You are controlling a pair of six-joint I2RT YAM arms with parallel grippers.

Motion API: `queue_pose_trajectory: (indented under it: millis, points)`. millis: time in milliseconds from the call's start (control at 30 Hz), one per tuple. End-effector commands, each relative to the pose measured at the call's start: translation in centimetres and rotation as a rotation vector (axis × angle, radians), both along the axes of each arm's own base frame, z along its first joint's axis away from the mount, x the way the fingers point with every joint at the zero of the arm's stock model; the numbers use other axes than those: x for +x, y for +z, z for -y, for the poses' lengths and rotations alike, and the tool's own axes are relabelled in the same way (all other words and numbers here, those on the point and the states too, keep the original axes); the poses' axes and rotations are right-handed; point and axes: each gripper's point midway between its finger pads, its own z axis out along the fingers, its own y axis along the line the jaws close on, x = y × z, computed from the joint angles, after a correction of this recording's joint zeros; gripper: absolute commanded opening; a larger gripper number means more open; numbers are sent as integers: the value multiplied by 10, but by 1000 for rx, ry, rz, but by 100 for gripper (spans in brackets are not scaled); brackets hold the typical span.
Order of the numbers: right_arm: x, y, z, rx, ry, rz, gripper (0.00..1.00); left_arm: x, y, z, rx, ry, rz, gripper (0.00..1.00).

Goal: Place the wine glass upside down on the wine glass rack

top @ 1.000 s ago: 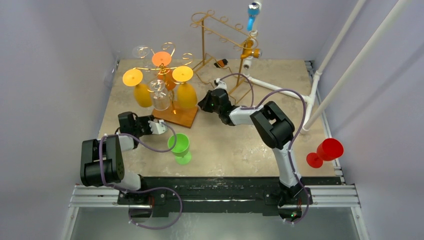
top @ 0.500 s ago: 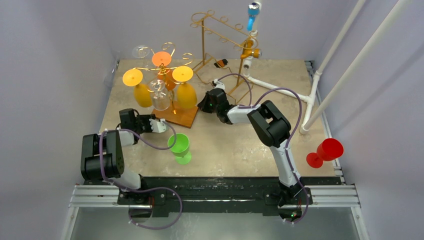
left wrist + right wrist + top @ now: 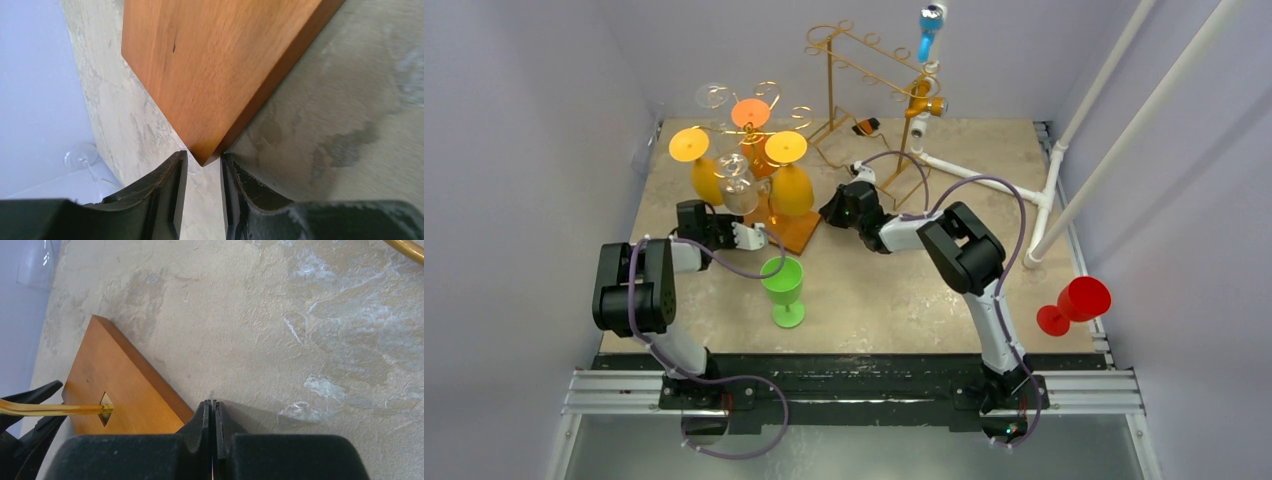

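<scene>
Left end effector (image 3: 202, 165): fingers a narrow gap apart, with the near corner of the rack base (image 3: 215, 65) poking into the gap. Can't tell if it's pinched, looks more like touching. Right end effector (image 3: 213, 407): fingers together, nothing held, low on the tabletop (image 3: 894, 290) just beside the base's right edge.

Green glass (image 3: 782, 278), likely the task one, stands upright on the tabletop near of the base, between the arms. It is not gripped or hung. Red glass (image 3: 1079, 298) sits well apart at the right edge.

Risks:
- Both end effectors crowd the base. A push could slide or tilt the rack, and the hung glasses (image 3: 792, 190) could swing off.
- The left arm's cable runs just beside the green bowl, so a sweep could topple the glass.
- The glass needs flipping before hanging, and a poor stem grip could drop it.
</scene>
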Motion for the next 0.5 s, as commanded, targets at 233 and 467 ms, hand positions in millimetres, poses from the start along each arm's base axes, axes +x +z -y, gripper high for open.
queue_pose_trajectory:
  millis: [233,467]
  points:
    - [-46,-8,-39,16,121,-30,0,9,-35,-6,37,36,-81,34]
    - [-69,-17,-46,19,145,-47,0,15,-43,-12,50,67,-73,34]
